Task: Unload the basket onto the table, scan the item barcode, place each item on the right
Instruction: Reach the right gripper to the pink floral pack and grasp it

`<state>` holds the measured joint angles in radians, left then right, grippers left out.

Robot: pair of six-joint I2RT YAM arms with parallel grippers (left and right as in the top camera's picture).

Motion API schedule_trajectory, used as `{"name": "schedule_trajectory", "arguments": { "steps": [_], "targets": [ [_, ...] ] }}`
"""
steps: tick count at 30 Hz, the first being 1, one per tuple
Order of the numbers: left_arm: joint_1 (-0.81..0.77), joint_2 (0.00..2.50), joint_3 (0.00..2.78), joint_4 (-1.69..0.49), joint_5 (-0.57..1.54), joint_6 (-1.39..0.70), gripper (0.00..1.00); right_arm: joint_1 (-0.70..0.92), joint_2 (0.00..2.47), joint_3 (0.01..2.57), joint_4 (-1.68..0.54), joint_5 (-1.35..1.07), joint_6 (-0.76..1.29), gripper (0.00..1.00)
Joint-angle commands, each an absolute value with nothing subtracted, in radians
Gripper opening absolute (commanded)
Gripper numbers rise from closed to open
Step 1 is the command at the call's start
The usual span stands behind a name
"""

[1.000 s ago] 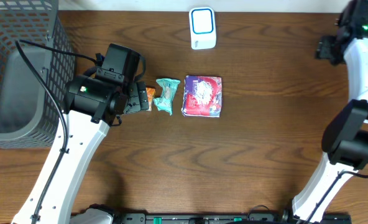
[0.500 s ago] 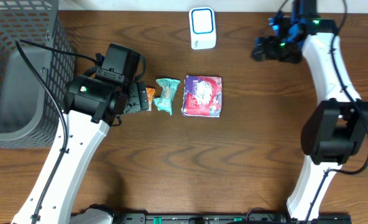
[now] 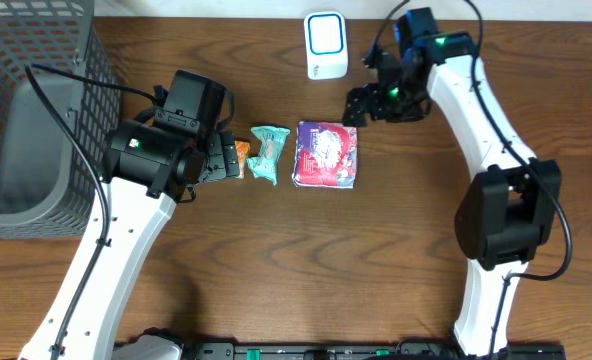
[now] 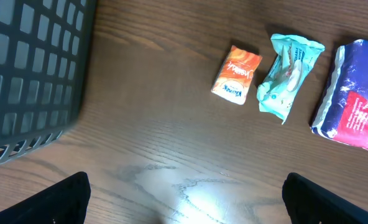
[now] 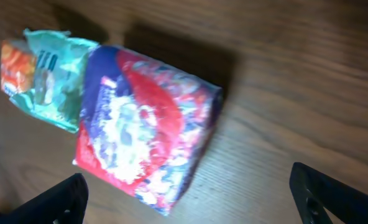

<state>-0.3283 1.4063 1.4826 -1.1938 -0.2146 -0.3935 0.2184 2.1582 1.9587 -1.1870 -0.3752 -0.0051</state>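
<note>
The purple pack (image 3: 325,154) lies centre-frame on the desk (image 3: 376,260), just below-left of my right gripper (image 3: 361,104), jaws spread and empty. My left gripper (image 3: 226,158), jaws also spread, sits beyond the teal packet (image 3: 269,153); the right arm is nearer.

Above the wooden table (image 4: 140,130), the left gripper (image 4: 184,202) shows its dark fingertips (image 4: 59,202) spread wide at the lower corners, a gray mesh basket (image 4: 28,74) fills the upper left, and an orange packet (image 4: 237,74), a crumpled teal packet (image 4: 288,74) and a blue-and-red package (image 4: 355,106) lie in a row at upper right.
</note>
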Motion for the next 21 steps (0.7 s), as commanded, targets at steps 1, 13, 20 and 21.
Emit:
{"name": "schedule_trajectory", "arguments": {
  "steps": [1, 13, 20, 21],
  "targets": [
    [-0.323, 1.401, 1.491, -1.196, -0.217, -0.402, 0.98, 0.245, 2.151, 1.958, -1.190, -0.394, -0.008, 0.99],
    [-0.323, 1.401, 1.491, -1.196, -0.217, -0.402, 0.98, 0.270, 2.151, 1.865, -1.170, -0.279, 0.165, 0.99],
    [-0.323, 1.401, 1.491, -1.196, -0.217, -0.402, 0.98, 0.270, 2.151, 1.793, -1.135, -0.295, 0.233, 0.99],
    [-0.323, 1.401, 1.491, -1.196, -0.217, -0.402, 0.98, 0.270, 2.151, 1.784, -1.132, -0.300, 0.233, 0.99]
  ]
}}
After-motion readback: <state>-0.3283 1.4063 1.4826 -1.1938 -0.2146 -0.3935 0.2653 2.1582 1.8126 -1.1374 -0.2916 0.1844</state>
